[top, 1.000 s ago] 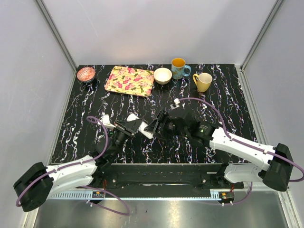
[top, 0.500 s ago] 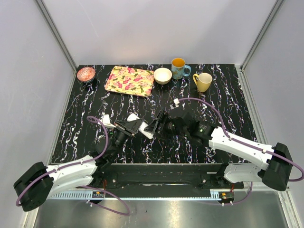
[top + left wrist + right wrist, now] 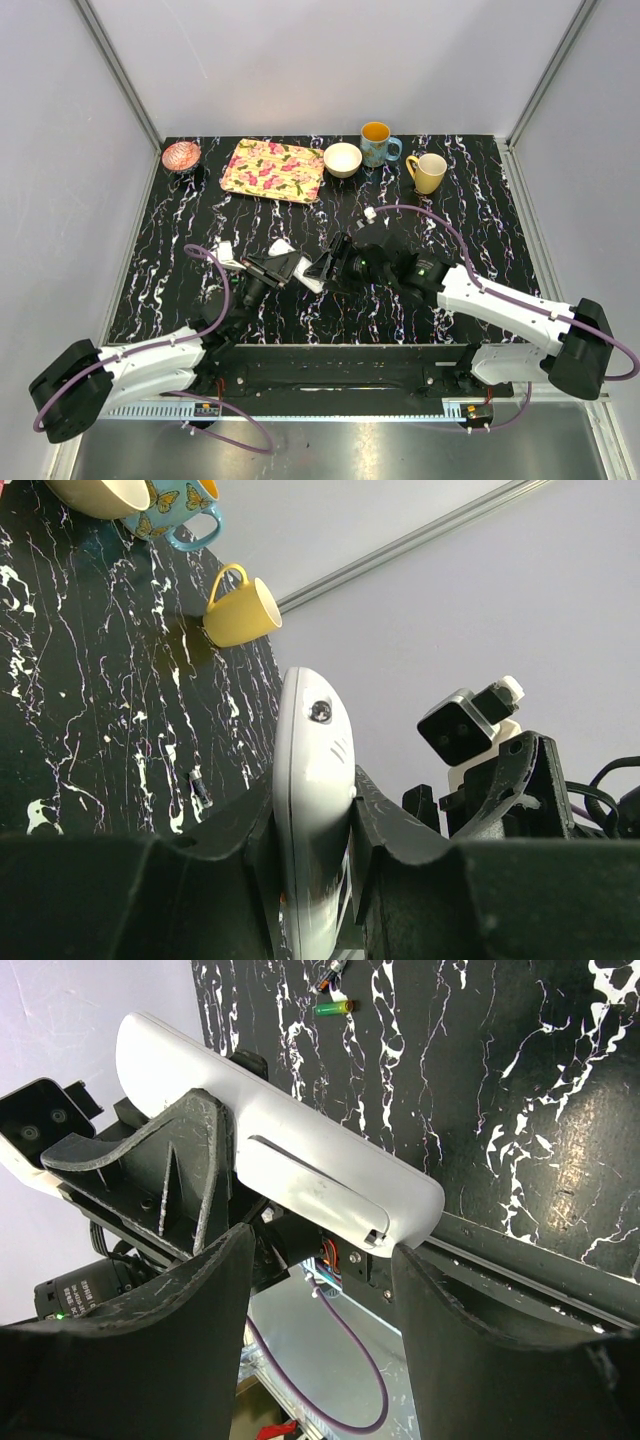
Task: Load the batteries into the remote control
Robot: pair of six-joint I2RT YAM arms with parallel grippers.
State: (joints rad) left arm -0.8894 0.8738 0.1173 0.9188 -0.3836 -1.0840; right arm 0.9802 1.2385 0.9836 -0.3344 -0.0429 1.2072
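The left tool (image 3: 312, 825) clenches the slim white plastic remote control (image 3: 310, 740), the right tool (image 3: 318, 1280) gapes astride its end — an off-centre squeeze could twist it loose.

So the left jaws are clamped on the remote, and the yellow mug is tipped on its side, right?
Not quite. The left jaws are clamped on the remote, but the yellow mug stands upright, as the top view shows.
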